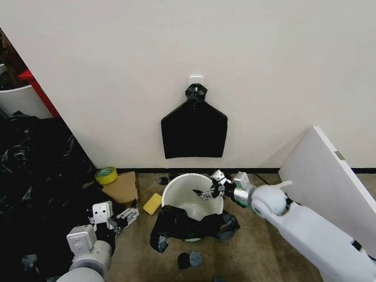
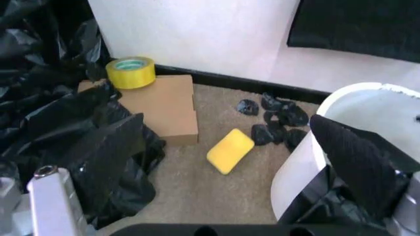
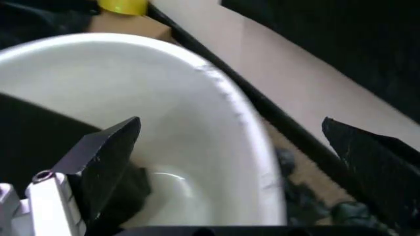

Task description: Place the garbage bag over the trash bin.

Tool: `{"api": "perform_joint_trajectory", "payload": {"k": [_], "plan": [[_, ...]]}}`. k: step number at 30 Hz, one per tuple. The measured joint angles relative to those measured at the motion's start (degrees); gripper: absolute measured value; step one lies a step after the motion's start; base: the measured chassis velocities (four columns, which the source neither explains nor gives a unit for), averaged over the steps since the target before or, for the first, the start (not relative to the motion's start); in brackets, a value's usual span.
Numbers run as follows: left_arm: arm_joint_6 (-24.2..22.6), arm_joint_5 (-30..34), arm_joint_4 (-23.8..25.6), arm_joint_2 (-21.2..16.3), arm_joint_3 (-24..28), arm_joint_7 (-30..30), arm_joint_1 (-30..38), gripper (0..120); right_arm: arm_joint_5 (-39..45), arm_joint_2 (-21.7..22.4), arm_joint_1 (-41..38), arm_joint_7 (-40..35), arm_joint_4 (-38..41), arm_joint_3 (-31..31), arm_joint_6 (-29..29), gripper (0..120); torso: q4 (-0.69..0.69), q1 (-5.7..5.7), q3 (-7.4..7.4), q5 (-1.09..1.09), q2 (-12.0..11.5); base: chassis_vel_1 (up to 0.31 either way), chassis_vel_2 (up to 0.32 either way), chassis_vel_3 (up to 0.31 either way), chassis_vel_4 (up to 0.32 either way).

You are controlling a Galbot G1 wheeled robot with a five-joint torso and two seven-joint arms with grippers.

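I have the right pincer (image 1: 212,187) over the trash bin (image 1: 192,201), at about 2 o'clock on its rim, fingers spread wide and empty; in the right wrist view one finger hangs inside the bucket and the other (image 3: 377,167) outside it, so they straddle the wall without gripping it. The bin stands on the floor by the wall, below the flat black bundle (image 1: 194,130) hanging from a hook.

The garbage bag (image 1: 176,226) is only partly on. It hangs over the bin's front rim, from roughly 4 to 8 o'clock, touching the outside wall. The rim is bare white only at the back and sides.

The left pincer (image 1: 124,218) is parked high at about 9 o'clock from the bin, near the cardboard box (image 1: 122,187), the yellow tape roll (image 1: 106,174) and the yellow sponge (image 1: 152,204). Its fingers stand apart with nothing held.

To do this step well, I reckon I should catch only a single layer of film at the bag's edge, lift it clear above the rim, then carry it outward and down. The plastic is thin and slippery, so a shallow pinch may slide off, and pulling sideways could tip the light bucket.
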State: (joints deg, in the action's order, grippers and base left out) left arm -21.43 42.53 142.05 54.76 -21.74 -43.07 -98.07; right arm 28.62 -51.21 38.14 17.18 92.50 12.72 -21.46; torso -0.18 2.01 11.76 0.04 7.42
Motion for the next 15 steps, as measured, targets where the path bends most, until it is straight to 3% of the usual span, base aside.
{"api": "perform_joint_trajectory", "payload": {"k": [6,12,15], "plan": [[-0.02,-0.05,-1.63,-0.07,0.84,-0.26,2.64,100,-1.36,-0.49,-2.38,1.06,-2.71,1.10,-2.45,88,-0.01,0.00,-0.01,0.01,0.00,0.000,0.000,0.000,0.000],[-0.80,4.26,-2.12,-1.48,-1.47,-0.40,6.97,100,-2.51,-1.08,-3.14,1.96,-4.56,1.92,-3.54,62,-0.02,0.00,-0.01,0.01,0.00,0.000,0.000,0.000,0.000],[-0.93,4.46,-2.09,-1.63,-1.62,-0.41,6.91,100,-2.61,-1.21,-3.11,1.74,-4.86,1.92,-3.50,57,-0.02,-0.01,-0.01,0.01,0.00,0.000,0.000,0.000,0.000]]}}
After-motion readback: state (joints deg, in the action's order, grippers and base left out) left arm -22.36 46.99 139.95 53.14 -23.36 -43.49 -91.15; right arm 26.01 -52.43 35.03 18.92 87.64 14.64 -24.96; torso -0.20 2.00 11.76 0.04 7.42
